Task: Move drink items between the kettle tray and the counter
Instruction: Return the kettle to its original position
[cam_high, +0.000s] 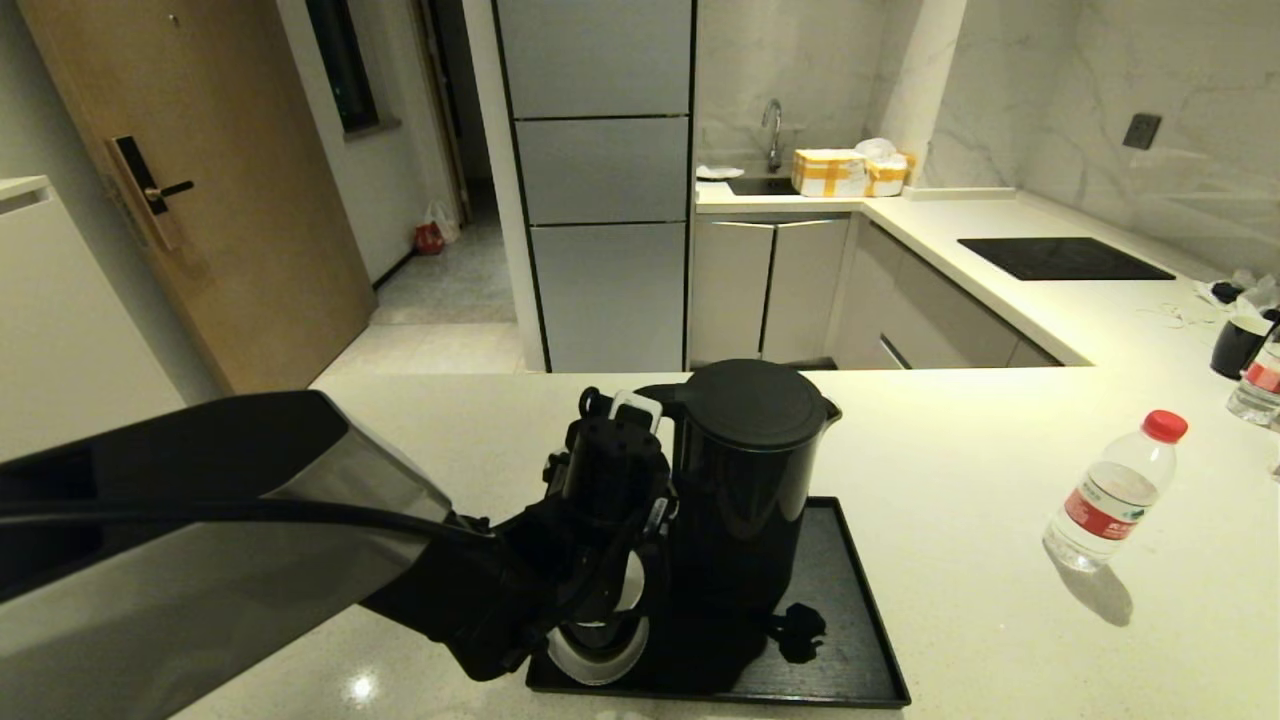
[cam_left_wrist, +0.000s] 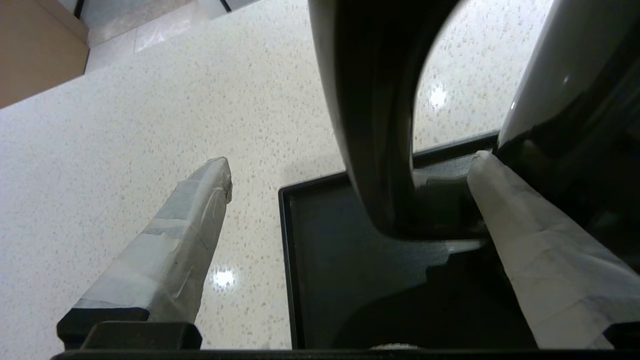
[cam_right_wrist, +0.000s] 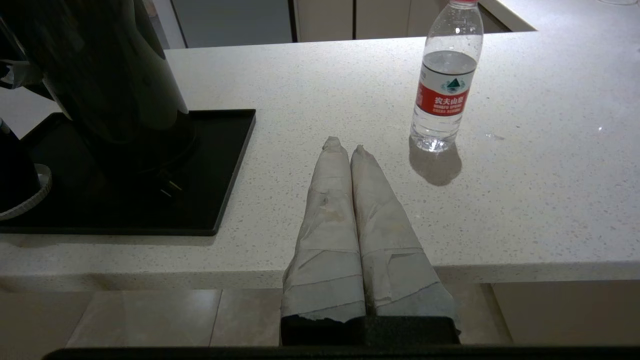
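Note:
The tall black kettle (cam_high: 750, 480) stands upright on the black kettle tray (cam_high: 855, 620) on the cream counter (cam_high: 960, 440). My left gripper (cam_high: 625, 430) is open at the kettle's loop handle (cam_left_wrist: 375, 125). One finger (cam_left_wrist: 505, 215) sits inside the loop next to the kettle body and the other finger (cam_left_wrist: 190, 220) stands well outside it. A water bottle (cam_high: 1110, 495) with a red cap stands on the counter to the right of the tray. My right gripper (cam_right_wrist: 345, 147) is shut and empty over the counter's front edge, short of the same bottle (cam_right_wrist: 445, 95).
A white saucer (cam_high: 600, 655) with a dark cup-like shape on it lies on the tray's near left corner, under my left arm. The kettle's plug (cam_high: 800, 630) lies on the tray. At the far right stand a black cup (cam_high: 1238, 345) and a second bottle (cam_high: 1260, 385).

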